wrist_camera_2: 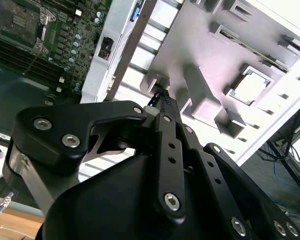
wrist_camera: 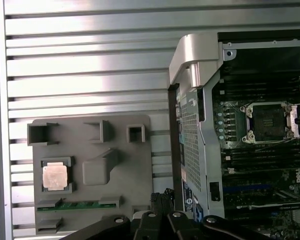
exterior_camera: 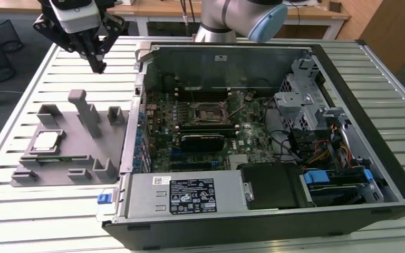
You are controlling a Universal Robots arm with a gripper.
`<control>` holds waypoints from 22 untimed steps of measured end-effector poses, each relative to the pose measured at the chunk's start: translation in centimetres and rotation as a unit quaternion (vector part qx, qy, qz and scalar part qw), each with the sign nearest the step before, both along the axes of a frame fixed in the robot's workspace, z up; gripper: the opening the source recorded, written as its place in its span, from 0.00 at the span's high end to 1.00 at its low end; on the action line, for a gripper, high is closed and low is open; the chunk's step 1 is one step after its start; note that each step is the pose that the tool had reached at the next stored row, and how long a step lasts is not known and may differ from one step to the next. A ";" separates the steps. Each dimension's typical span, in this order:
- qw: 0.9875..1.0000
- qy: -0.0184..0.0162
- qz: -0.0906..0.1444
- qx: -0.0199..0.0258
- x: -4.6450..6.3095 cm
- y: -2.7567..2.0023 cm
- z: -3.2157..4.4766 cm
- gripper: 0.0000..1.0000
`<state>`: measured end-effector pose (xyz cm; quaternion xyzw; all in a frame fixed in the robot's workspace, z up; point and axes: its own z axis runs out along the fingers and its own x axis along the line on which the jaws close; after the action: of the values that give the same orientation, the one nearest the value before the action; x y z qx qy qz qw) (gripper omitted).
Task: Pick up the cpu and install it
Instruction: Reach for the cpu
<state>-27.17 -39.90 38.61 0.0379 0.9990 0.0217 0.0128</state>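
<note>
On its grey tray (exterior_camera: pixel 48 175), cpu (exterior_camera: pixel 46 140); end effector (exterior_camera: pixel 98 67) apart.

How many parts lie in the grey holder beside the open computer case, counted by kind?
cpu: 1
green circuit strip: 1
Total: 2

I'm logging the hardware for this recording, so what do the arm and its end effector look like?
The arm is silver-grey tubing with a pale blue joint cap. The end effector has a white body and black linked fingers studded with silver screw heads.
</note>
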 end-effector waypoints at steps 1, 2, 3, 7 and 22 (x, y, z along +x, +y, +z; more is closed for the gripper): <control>1.000 0.000 0.000 0.000 -0.1 0.00 -0.01 0.89; 1.000 0.000 0.000 0.000 -0.2 0.00 -0.02 0.89; 1.000 0.000 0.000 0.000 -0.3 0.00 -0.02 0.89; 1.000 0.000 0.000 0.000 -0.6 0.00 -0.05 0.89; 1.000 0.000 0.000 0.000 -2.0 0.00 -0.18 0.89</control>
<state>-29.22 -39.89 38.43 0.0379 0.9990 0.0217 0.0127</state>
